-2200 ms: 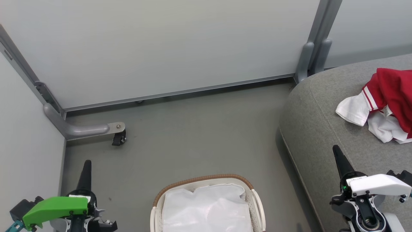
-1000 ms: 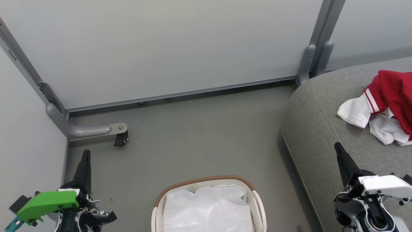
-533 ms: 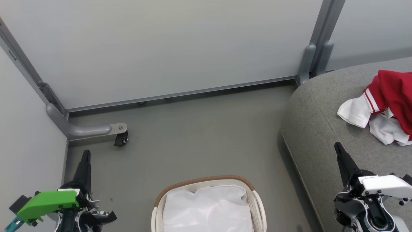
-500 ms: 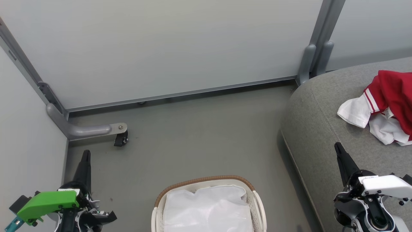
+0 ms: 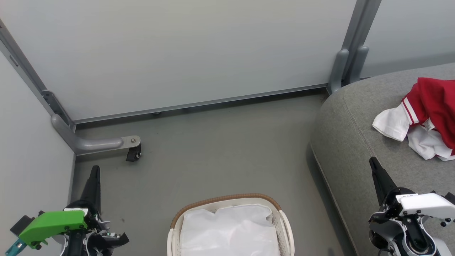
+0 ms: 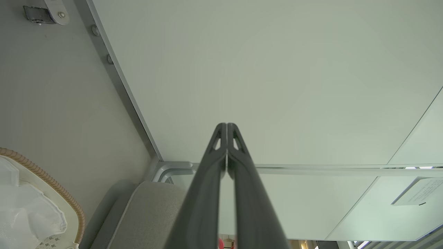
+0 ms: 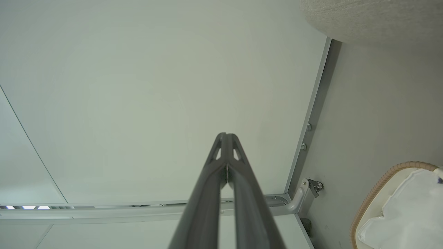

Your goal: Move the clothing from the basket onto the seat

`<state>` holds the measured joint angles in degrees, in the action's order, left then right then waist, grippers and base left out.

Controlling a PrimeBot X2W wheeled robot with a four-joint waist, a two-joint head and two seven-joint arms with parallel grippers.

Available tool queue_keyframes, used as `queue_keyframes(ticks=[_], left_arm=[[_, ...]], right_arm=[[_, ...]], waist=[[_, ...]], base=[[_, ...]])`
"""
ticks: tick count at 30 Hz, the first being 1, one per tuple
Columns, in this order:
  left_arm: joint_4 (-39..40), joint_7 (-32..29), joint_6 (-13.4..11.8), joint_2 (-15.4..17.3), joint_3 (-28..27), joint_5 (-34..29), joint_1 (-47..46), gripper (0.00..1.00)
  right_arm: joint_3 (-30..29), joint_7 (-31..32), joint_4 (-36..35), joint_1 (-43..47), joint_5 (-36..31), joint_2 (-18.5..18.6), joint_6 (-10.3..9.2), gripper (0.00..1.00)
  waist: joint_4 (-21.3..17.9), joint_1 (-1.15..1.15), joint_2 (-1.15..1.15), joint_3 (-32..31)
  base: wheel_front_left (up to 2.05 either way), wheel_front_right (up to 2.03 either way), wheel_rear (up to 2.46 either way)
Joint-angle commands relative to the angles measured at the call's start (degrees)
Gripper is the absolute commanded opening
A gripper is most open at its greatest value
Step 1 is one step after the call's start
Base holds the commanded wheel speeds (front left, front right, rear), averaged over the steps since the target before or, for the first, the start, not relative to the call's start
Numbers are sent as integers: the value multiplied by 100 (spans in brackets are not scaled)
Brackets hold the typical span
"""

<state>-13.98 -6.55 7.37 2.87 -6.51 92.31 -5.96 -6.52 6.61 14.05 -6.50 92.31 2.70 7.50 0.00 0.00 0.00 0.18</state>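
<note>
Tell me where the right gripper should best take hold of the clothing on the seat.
Probably the white sleeve of the clothing, approached from above at the heap's left edge: it sticks out loose on the seat, nearest the right gripper, which is shut and must open first.

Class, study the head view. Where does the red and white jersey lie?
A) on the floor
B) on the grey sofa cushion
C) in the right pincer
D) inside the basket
B: the red and white jersey lies crumpled on the grey sofa cushion, while the basket shows its white liner.
</note>
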Motion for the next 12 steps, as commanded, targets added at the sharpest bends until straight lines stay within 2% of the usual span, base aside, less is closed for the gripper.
queue_keyframes(ticks=[1,12], left_arm=[[5,-18,22,-1,-14,18,-53,0],[5,-18,22,-1,-13,18,-53,0]], right_arm=[[-10,9,-21,61,19,34,-2,0],[-10,8,-21,61,19,34,-2,0]], waist=[[0,0,0,0],[0,0,0,0]], base=[[0,0,0],[0,0,0]])
